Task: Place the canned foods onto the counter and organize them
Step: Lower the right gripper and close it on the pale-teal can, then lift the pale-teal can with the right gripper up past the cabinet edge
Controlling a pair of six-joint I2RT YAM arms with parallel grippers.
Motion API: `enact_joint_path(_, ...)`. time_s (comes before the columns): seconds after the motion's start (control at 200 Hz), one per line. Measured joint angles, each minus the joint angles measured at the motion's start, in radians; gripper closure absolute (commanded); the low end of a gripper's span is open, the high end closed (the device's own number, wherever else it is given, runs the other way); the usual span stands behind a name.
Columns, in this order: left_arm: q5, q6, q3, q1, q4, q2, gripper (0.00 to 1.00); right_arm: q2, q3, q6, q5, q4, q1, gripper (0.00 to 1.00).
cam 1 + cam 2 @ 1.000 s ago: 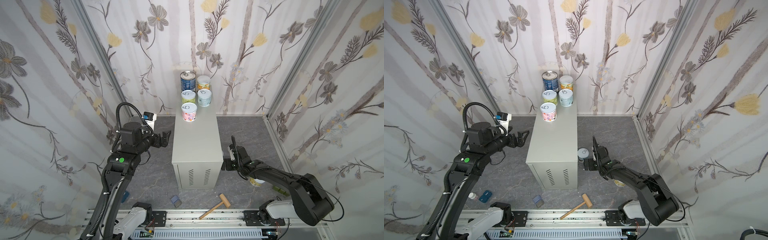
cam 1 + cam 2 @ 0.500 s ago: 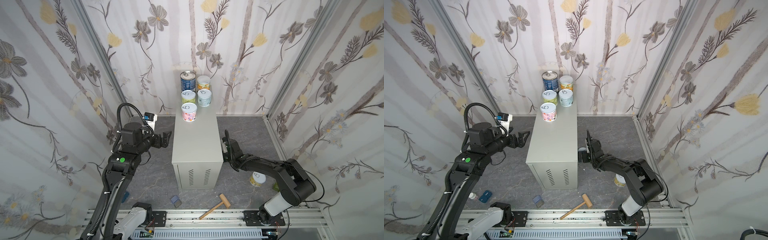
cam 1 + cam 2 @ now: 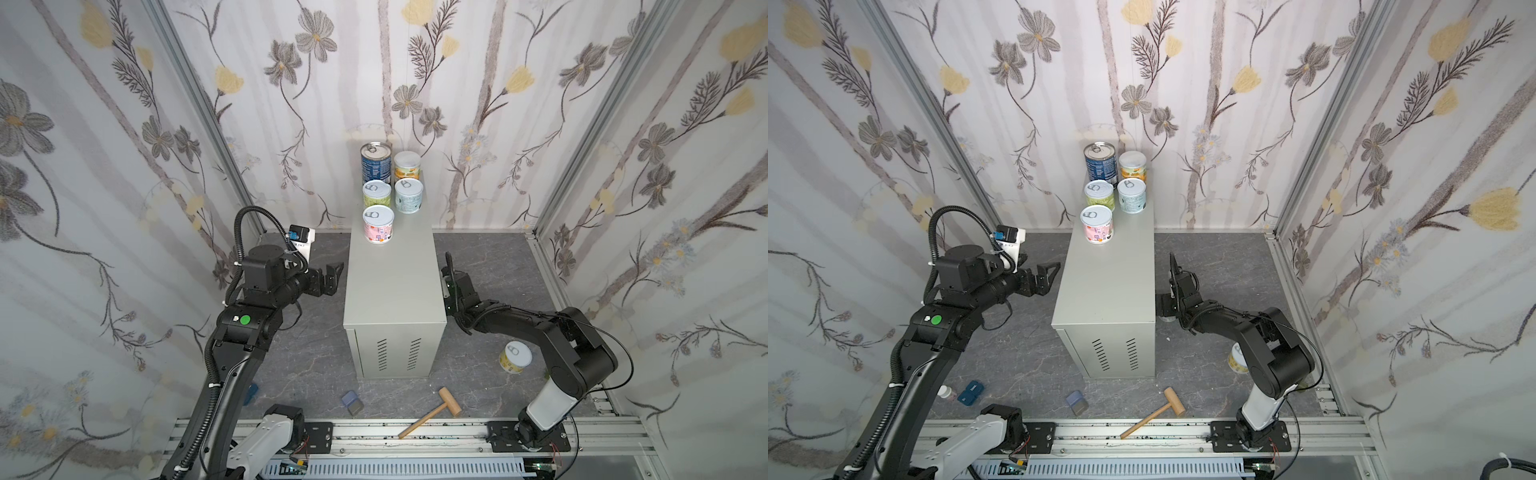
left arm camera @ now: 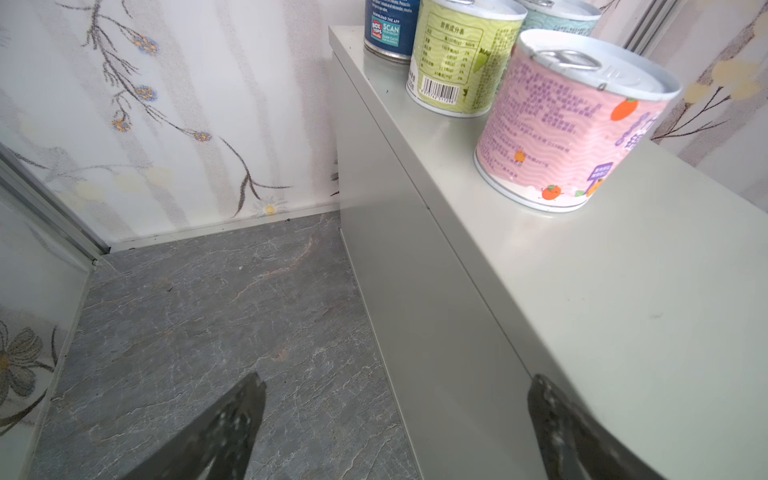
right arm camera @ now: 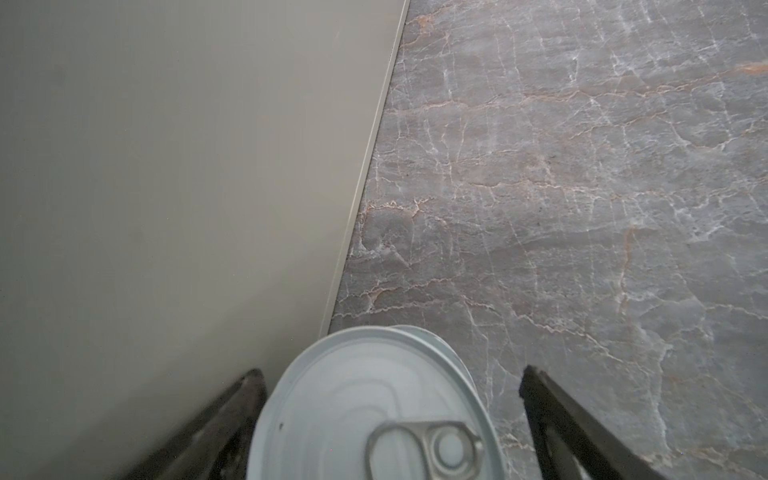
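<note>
While the counter [image 3: 390, 282] rises tall from the middle of the marbled floor [image 3: 311, 353], its far end serves as the shelf. That leaves the near stretch of the top bare, I judge for what is not yet up there.

The left gripper [image 3: 336, 277] hovers beside the counter's left edge with its jaws spread and nothing between them. It looks parked there, out of the way of the stored row. The right gripper [image 5: 390, 372] is low on the floor against the counter's right wall. Its jaws are spread either side of an upright white-lidded can [image 5: 374, 415], and a gap shows on the outer side, so this is no grip yet. This can stands just beside the wall, so the inner finger has little room.

Five cans stand upright at the far end in two close columns. On the left are the blue can [image 3: 375, 164], the green can [image 3: 377, 194] and the pink can [image 3: 378, 224]. On the right are the orange can [image 3: 407, 165] and the pale blue can [image 3: 408, 196], with an open spot beside the pink one. A yellow can [image 3: 515, 357] waits on the floor at the near right.

Near the front rail lie a wooden mallet [image 3: 430, 411] and a small block [image 3: 352, 402].
</note>
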Motion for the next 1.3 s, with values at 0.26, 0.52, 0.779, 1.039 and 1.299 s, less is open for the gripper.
enact_joint_path(0.26, 0.004, 0.0, -0.003, 0.0, 0.0, 0.002, 0.0, 0.015, 0.024, -0.003, 0.074, -0.033, 0.019, 0.04)
enact_joint_path(0.52, 0.008, 0.0, -0.005, 0.0, 0.005, 0.0, 0.0, 0.007, 0.006, -0.011, 0.109, -0.054, 0.032, 0.08)
enact_joint_path(0.779, 0.009, 0.0, -0.005, 0.0, 0.006, 0.0, 0.0, 0.004, 0.012, -0.022, 0.104, -0.053, 0.034, 0.15)
enact_joint_path(1.039, 0.042, 0.0, -0.006, 0.0, 0.007, -0.003, 0.0, 0.0, 0.017, -0.026, 0.101, -0.058, 0.037, 0.28)
enact_joint_path(1.299, 0.065, 0.0, -0.017, 0.001, 0.029, -0.016, 0.0, -0.051, 0.022, -0.04, 0.106, -0.092, 0.037, 0.38)
